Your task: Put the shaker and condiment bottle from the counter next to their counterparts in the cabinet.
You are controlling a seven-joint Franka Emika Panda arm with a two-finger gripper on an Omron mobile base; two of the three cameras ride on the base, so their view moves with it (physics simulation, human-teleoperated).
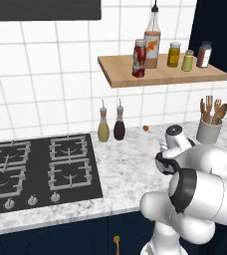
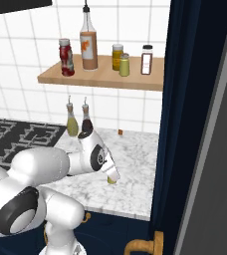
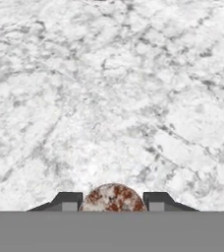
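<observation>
Tool [image 3: 113,199] pinches shaker [image 3: 113,198]; cabinet [image 2: 100,75] beyond.

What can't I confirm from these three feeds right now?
- Gripper: right base view, the shaker at its tip is too small to show finger contact; left base view, the arm's own body hides it.
- Hand view: the shaker's speckled cap is cut off at the bottom, body unseen.
- Small orange thing by the wall: too small to name.
- Red condiment bottle on the cabinet: label unreadable.
</observation>
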